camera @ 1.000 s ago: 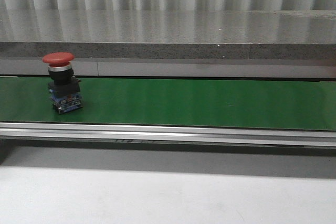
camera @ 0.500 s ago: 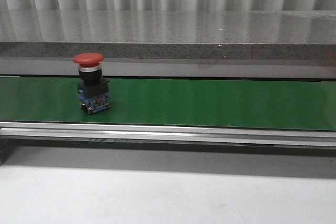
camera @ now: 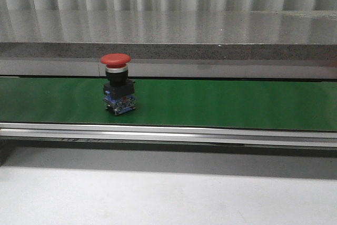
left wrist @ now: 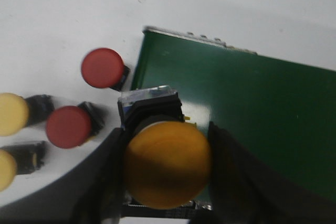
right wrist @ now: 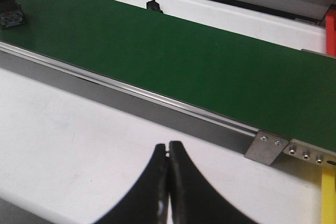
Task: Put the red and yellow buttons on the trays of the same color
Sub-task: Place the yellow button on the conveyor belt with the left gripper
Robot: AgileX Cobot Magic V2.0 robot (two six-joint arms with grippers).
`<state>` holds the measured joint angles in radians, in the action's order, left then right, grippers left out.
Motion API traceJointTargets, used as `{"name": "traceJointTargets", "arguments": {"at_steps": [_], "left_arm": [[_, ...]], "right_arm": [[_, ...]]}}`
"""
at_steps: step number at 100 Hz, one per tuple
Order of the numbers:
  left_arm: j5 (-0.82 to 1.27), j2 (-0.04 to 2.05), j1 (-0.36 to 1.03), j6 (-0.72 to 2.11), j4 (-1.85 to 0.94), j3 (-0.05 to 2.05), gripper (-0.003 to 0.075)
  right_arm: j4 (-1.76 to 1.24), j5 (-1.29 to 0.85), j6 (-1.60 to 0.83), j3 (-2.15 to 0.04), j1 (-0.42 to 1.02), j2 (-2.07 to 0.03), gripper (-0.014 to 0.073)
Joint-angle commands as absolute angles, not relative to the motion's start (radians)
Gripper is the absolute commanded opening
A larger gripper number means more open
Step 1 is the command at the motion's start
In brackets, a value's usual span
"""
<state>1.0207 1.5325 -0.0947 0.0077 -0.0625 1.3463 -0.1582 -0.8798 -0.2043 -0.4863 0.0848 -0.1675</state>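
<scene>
Since carried rightward, red button point(camera: 118, 85) mid-belt point(camera: 221, 104).

The left tool point(left wrist: 167, 171) is clamped on a yellow button point(left wrist: 168, 163) — one dark finger point(left wrist: 105, 177) presses each side of the button's body, just under its domed cap, and the button is held upright between them. The right tool point(right wrist: 168, 182) carries nothing — its two curved black fingers point(right wrist: 185, 192) are pressed together, tips touching, poised above the white counter point(right wrist: 79, 145). Neither arm appears in the front view.
</scene>
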Motion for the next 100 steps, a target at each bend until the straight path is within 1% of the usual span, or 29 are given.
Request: {"name": "traceJointTargets", "arguments": {"at_steps": [1,15,34,41,45,46,48,51,52,53,55,58,63,65,68,73,81,88,93,95,100], "left_arm": [[0.957,1.488,-0.057,0.012,-0.078,1.322,0.0113],[0.951,1.504,-0.031,0.012,-0.085,1.283,0.0113],[0.958,1.543,-0.026,0.012,-0.085,1.281,0.0121],[0.971,1.56,-0.026,0.012,-0.087,1.28,0.0148],[0.976,1.569,-0.026,0.014,-0.095,1.28,0.0179],[0.976,1.571,-0.026,0.013,-0.095,1.28,0.0205],[0.976,1.571,-0.026,0.013,-0.097,1.28,0.0226],[0.973,1.573,-0.026,0.016,-0.097,1.28,0.0288],[0.973,1.575,-0.026,0.018,-0.097,1.28,0.0288],[0.969,1.575,-0.026,0.018,-0.097,1.28,0.033],[0.968,1.575,-0.026,0.02,-0.1,1.28,0.0361],[0.967,1.575,-0.026,0.02,-0.103,1.28,0.0437],[0.961,1.573,-0.026,0.022,-0.103,1.28,0.0526],[0.96,1.571,-0.025,0.024,-0.103,1.28,0.0549],[0.954,1.566,-0.025,0.035,-0.114,1.28,0.0561],[0.946,1.555,-0.023,0.069,-0.134,1.28,0.0543],[0.924,1.52,-0.002,0.083,-0.135,1.277,0.0458],[0.863,1.466,0.023,0.095,-0.135,1.251,0.0346],[0.813,1.416,0.044,0.104,-0.135,1.217,0.0235],[0.793,1.394,0.055,0.108,-0.135,1.2,0.0206],[0.747,1.339,0.081,0.108,-0.133,1.157,0.0092]], "right_arm": [[-0.171,-0.804,-0.21,-0.509,0.085,-0.178,-0.0065],[-0.171,-0.804,-0.21,-0.509,0.085,-0.178,-0.0065],[-0.171,-0.804,-0.21,-0.509,0.085,-0.178,-0.0065],[-0.171,-0.804,-0.21,-0.509,0.085,-0.178,-0.0065],[-0.171,-0.804,-0.21,-0.509,0.085,-0.178,-0.0065],[-0.171,-0.804,-0.21,-0.509,0.085,-0.178,-0.0065],[-0.171,-0.804,-0.21,-0.509,0.085,-0.178,-0.0065],[-0.171,-0.804,-0.21,-0.509,0.085,-0.178,-0.0065],[-0.171,-0.804,-0.21,-0.509,0.085,-0.178,-0.0065],[-0.171,-0.804,-0.21,-0.509,0.085,-0.178,-0.0065],[-0.171,-0.804,-0.21,-0.509,0.085,-0.178,-0.0065],[-0.171,-0.804,-0.21,-0.509,0.085,-0.178,-0.0065],[-0.171,-0.804,-0.21,-0.509,0.085,-0.178,-0.0065],[-0.171,-0.804,-0.21,-0.509,0.085,-0.178,-0.0065],[-0.171,-0.804,-0.21,-0.509,0.085,-0.178,-0.0065],[-0.171,-0.804,-0.21,-0.509,0.085,-0.178,-0.0065],[-0.171,-0.804,-0.21,-0.509,0.085,-0.178,-0.0065],[-0.171,-0.804,-0.21,-0.509,0.085,-0.178,-0.0065],[-0.171,-0.804,-0.21,-0.509,0.085,-0.178,-0.0065],[-0.171,-0.804,-0.21,-0.509,0.085,-0.178,-0.0065],[-0.172,-0.804,-0.21,-0.509,0.085,-0.178,-0.0065]]}}
